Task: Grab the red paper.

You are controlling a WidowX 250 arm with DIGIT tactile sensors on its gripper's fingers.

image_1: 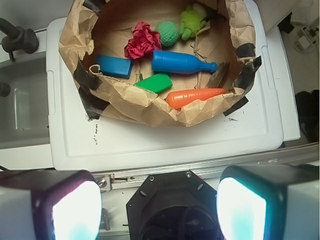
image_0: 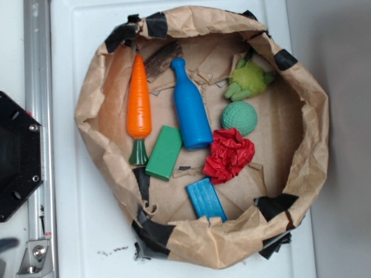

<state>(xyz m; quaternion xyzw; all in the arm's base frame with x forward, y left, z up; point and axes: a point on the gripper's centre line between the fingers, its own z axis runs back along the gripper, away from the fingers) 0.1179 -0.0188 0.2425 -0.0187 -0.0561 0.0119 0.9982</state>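
The red paper [image_0: 229,154] is a crumpled bright red wad lying inside a brown paper nest, just below the green textured ball [image_0: 239,117] and right of the blue bottle [image_0: 190,112]. It also shows in the wrist view [image_1: 140,40], far ahead near the nest's back. My gripper [image_1: 159,207] is open and empty, its two fingers [image_1: 75,212] wide apart at the bottom of the wrist view, high above the robot's black base [image_1: 170,200] and well short of the nest. The gripper does not show in the exterior view.
The brown paper nest [image_0: 307,104] with black tape patches sits on a white lid [image_0: 75,220]. It also holds an orange carrot toy [image_0: 139,104], green block [image_0: 164,152], blue block [image_0: 205,199], green plush [image_0: 250,79] and brown stick [image_0: 162,59]. A metal rail [image_0: 36,69] runs along the left.
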